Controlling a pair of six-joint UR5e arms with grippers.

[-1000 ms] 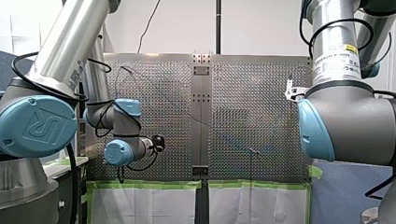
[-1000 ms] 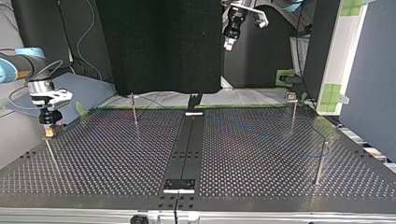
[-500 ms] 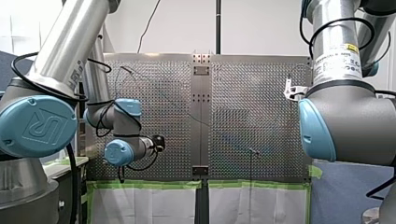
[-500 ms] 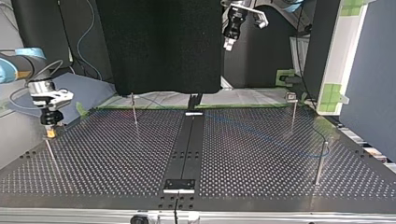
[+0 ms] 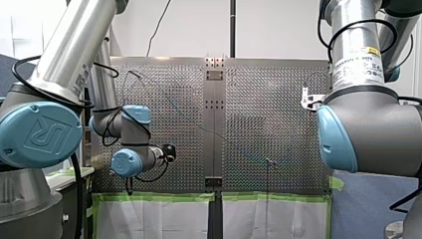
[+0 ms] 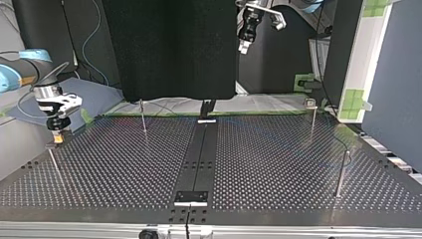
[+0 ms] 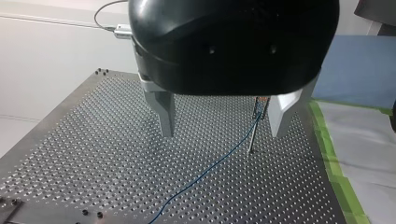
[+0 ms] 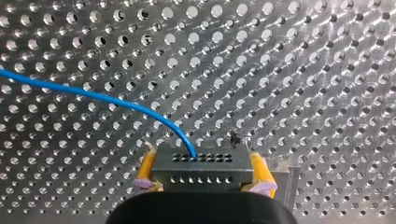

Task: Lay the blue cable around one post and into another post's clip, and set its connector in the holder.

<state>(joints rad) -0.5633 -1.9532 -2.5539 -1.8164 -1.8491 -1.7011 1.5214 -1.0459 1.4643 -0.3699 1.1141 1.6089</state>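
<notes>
My right gripper (image 8: 203,157), at the top view's left, pinches the grey, hole-dotted connector (image 8: 201,171); its thin blue cable (image 8: 93,96) curves away. My left gripper (image 7: 223,131) is wide open and holds nothing.

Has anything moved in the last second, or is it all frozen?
My right end effector, holding the connector of the blue cable, shifted slightly toward the middle of the top view. My left end effector and the posts stayed put.
</notes>
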